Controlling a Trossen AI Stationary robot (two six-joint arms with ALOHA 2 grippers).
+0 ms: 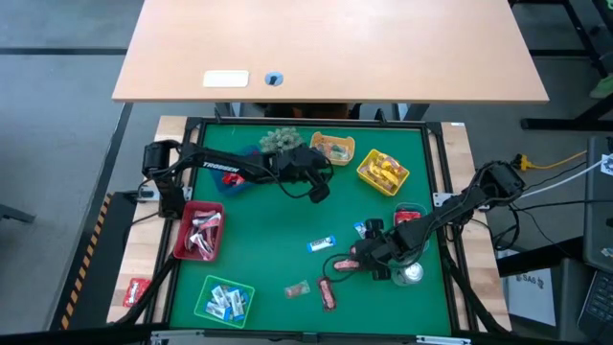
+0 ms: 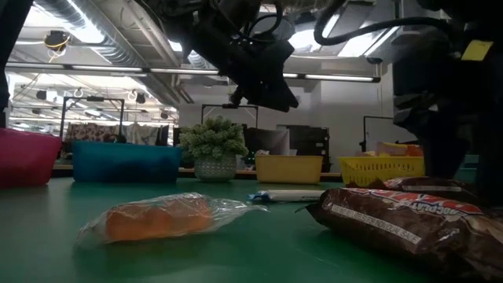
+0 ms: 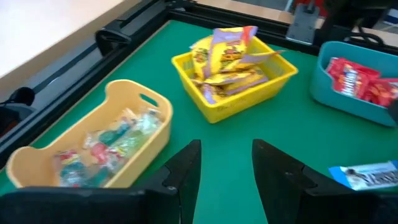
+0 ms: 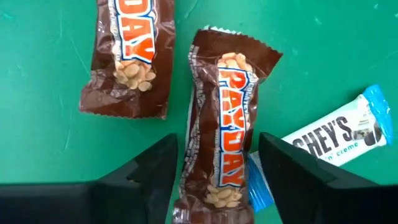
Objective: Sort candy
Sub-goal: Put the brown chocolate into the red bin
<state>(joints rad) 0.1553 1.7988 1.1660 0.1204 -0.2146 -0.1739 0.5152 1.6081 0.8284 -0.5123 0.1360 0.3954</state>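
**Right claw straddles a PayDay bar near the front right of the mat**

The PayDay bar (image 4: 219,121) lies flat on the green mat (image 1: 278,240), between the right gripper (image 4: 214,171) fingers, which stand open on either side of it and hold nothing yet. It looks light, with a slick, crinkly wrapper over a firm bar. The best hold is probably across its middle, pinching the two long sides; the loose sealed ends would likely slip. A second PayDay (image 4: 127,56) lies just beside it, and a blue-white Hershey's packet (image 4: 336,134) pokes out from under the bar's near end, so a careless lift could drag that one along.

More loose candy sits toward the front edge: an orange sweet in clear wrap (image 2: 157,218) and another blue-white bar (image 1: 321,244) near the mat's middle.

Trays ring the mat:
- Yellow basket (image 3: 249,93), back right: yellow packets, heaped.
- Pale yellow tray (image 3: 134,99), back edge: clear-wrapped mixed sweets.
- Teal tray (image 3: 336,93), right edge: red packets.
- Pink tray (image 1: 187,251), left edge: silvery and red wrappers.
- Green tray (image 1: 206,311), front left corner: blue-white packets.

The left gripper (image 3: 227,171) hangs open and empty above the mat, near the back trays.
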